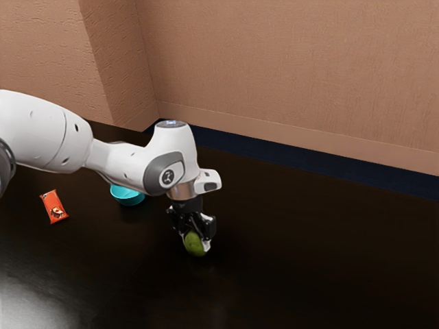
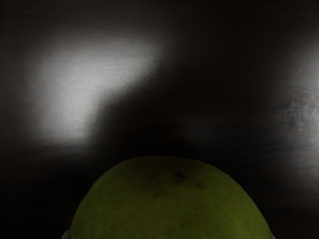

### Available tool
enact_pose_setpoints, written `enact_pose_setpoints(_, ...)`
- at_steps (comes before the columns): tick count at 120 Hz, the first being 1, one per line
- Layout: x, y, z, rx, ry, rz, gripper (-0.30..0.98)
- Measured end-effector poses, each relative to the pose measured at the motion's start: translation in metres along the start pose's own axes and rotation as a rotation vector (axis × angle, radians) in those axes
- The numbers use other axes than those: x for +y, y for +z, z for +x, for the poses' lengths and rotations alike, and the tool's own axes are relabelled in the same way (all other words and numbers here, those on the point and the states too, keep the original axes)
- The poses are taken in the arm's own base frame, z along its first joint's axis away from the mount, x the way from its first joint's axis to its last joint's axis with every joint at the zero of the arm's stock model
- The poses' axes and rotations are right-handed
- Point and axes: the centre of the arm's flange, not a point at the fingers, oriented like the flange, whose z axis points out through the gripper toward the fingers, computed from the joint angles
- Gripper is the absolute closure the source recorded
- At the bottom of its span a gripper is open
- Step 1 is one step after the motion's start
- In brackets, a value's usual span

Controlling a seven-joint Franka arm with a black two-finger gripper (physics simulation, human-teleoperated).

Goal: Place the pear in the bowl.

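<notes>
One turquoise bowl (image 1: 127, 197), partly behind arm (image 1: 51, 133); pear (image 1: 195, 245) outside it, gripped between fingers (image 1: 207, 242).

And here's the exterior view, high at the side of the arm (image 1: 51, 133), which enters from the left of the frame, looking down across the tabletop (image 1: 309, 260) to the wall (image 1: 288, 68)! The wrist view rides the arm, right up close, facing down; both catch the pear (image 2: 169, 204) and some tabletop.
</notes>
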Motion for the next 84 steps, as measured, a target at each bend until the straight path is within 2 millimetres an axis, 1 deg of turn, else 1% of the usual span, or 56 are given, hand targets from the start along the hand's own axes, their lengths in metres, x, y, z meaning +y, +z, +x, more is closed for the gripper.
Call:
enact_pose_setpoints(12,-0.004,-0.013,0.002,0.016,-0.009,0.008,0.51)
enact_pose_setpoints(17,-0.009,-0.025,0.003,0.029,-0.020,0.012,0.55)
enact_pose_setpoints(24,-0.021,-0.048,0.007,0.054,-0.042,0.018,0.62)
enact_pose_setpoints(30,-0.039,-0.070,0.011,0.074,-0.076,0.031,0.68)
enact_pose_setpoints(40,-0.078,-0.098,0.014,0.089,-0.147,0.055,0.73)
enact_pose_setpoints(46,-0.105,-0.116,0.016,0.098,-0.195,0.068,0.72)
enact_pose_setpoints(51,-0.129,-0.125,0.015,0.094,-0.236,0.077,0.70)
enact_pose_setpoints(59,-0.166,-0.133,0.008,0.082,-0.299,0.088,0.66)
enact_pose_setpoints(65,-0.188,-0.135,0.003,0.069,-0.334,0.091,0.62)
enact_pose_setpoints(72,-0.205,-0.134,-0.002,0.055,-0.360,0.089,0.56)
enact_pose_setpoints(84,-0.220,-0.135,-0.001,0.047,-0.373,0.082,0.45)
